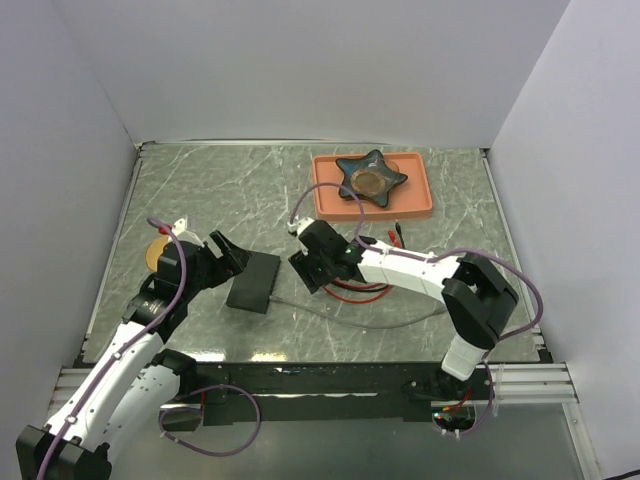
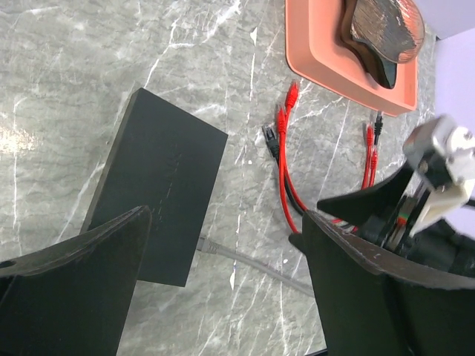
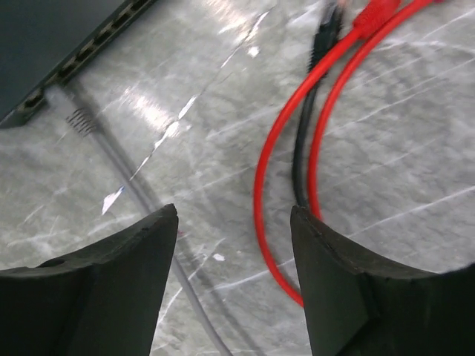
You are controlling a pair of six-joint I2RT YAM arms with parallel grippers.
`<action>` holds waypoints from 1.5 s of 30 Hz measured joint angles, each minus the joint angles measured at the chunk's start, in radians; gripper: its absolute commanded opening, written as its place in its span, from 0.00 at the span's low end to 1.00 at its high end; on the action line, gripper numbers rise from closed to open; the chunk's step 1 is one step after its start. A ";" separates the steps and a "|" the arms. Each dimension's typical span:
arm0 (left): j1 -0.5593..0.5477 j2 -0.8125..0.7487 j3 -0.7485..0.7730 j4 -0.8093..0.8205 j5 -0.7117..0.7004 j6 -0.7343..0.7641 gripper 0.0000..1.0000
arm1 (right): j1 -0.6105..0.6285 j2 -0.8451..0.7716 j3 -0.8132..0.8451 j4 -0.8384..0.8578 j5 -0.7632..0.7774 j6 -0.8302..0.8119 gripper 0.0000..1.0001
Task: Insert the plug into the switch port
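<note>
Both arms share one build. The left arm (image 1: 120,365) and the right arm (image 1: 410,270) have smooth white shells on the links and bulky, rounded black housings at the joints. A thin purple cable (image 1: 185,265) runs in loose loops along each arm, pinned here and there by small white clips, and curls again by the black bases at the near edge. The left gripper (image 2: 226,215) and the right gripper (image 3: 234,215) carry broad, matte-black, wedge-shaped fingers (image 3: 96,282) with rounded tips. Small red and green wires (image 1: 452,412) show beside the right base.
</note>
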 measured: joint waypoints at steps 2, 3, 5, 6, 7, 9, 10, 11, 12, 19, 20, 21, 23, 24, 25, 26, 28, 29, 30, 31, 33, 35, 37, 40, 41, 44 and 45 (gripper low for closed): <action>0.000 -0.001 0.000 0.000 0.000 0.002 0.89 | -0.005 0.024 0.044 -0.015 0.016 0.005 0.69; 0.000 -0.002 0.000 0.000 0.000 0.002 0.89 | -0.008 0.038 0.069 -0.016 0.024 0.008 0.67; 0.000 -0.007 0.000 0.000 0.000 0.002 0.89 | -0.017 0.059 0.108 -0.011 0.031 0.021 0.66; 0.000 -0.010 0.000 0.000 0.000 0.002 0.89 | -0.023 0.066 0.121 -0.009 0.031 0.028 0.65; 0.000 -0.013 0.000 0.000 0.000 0.002 0.89 | -0.029 0.074 0.131 -0.005 0.033 0.033 0.64; 0.000 -0.018 0.000 -0.001 0.000 0.002 0.89 | -0.037 0.095 0.149 -0.003 0.039 0.046 0.63; 0.000 -0.019 0.000 -0.003 0.000 0.002 0.89 | -0.040 0.109 0.159 -0.009 0.049 0.053 0.62; 0.000 -0.021 0.000 -0.004 0.000 0.002 0.89 | -0.042 0.126 0.169 -0.012 0.059 0.058 0.61; 0.000 -0.022 0.000 -0.006 0.000 0.002 0.89 | -0.043 0.143 0.177 -0.017 0.070 0.065 0.55; 0.000 -0.041 0.000 -0.039 -0.004 0.001 0.89 | -0.044 0.232 0.197 -0.048 0.092 0.093 0.32; 0.000 -0.047 0.000 -0.043 -0.005 0.001 0.89 | -0.044 0.247 0.206 -0.056 0.095 0.098 0.22; 0.000 -0.053 0.000 -0.046 -0.007 0.001 0.89 | -0.044 0.262 0.217 -0.066 0.099 0.102 0.17; 0.000 -0.060 0.000 -0.046 -0.008 0.002 0.89 | -0.044 0.282 0.233 -0.078 0.105 0.108 0.07; 0.000 -0.061 0.000 -0.046 -0.008 0.001 0.89 | -0.044 0.290 0.240 -0.082 0.106 0.111 0.03; 0.000 -0.062 0.000 -0.046 -0.008 0.001 0.89 | -0.044 0.291 0.241 -0.083 0.106 0.109 0.00; 0.000 -0.062 0.000 -0.046 -0.009 0.001 0.89 | -0.044 0.292 0.241 -0.084 0.106 0.110 0.00; 0.000 -0.062 0.000 -0.046 -0.010 0.002 0.89 | -0.044 0.292 0.241 -0.087 0.106 0.110 0.00; 0.000 -0.062 0.000 -0.046 -0.010 0.002 0.89 | -0.044 0.292 0.241 -0.087 0.105 0.109 0.00; 0.000 -0.062 0.000 -0.046 -0.009 0.002 0.88 | -0.044 0.292 0.241 -0.087 0.103 0.108 0.00; 0.000 -0.062 0.000 -0.046 -0.009 0.002 0.88 | -0.044 0.291 0.241 -0.087 0.099 0.105 0.00; 0.000 -0.062 0.000 -0.043 -0.008 0.002 0.88 | -0.044 0.280 0.230 -0.077 0.086 0.097 0.00; 0.000 -0.061 0.000 -0.036 0.000 0.001 0.87 | -0.044 0.244 0.197 -0.060 0.057 0.084 0.00; 0.000 -0.056 0.000 -0.019 0.012 0.001 0.86 | -0.044 0.187 0.146 -0.036 0.025 0.071 0.00; 0.000 -0.044 -0.010 0.021 0.041 0.000 0.86 | -0.042 0.076 0.068 0.004 -0.043 0.048 0.00; 0.000 -0.039 -0.014 0.032 0.050 -0.002 0.86 | -0.039 0.040 0.045 0.020 -0.063 0.039 0.00; 0.000 -0.019 -0.028 0.064 0.078 -0.005 0.85 | -0.019 -0.050 -0.003 0.063 -0.117 0.016 0.00; 0.000 -0.013 -0.032 0.074 0.089 -0.008 0.85 | -0.008 -0.072 -0.013 0.076 -0.138 0.008 0.00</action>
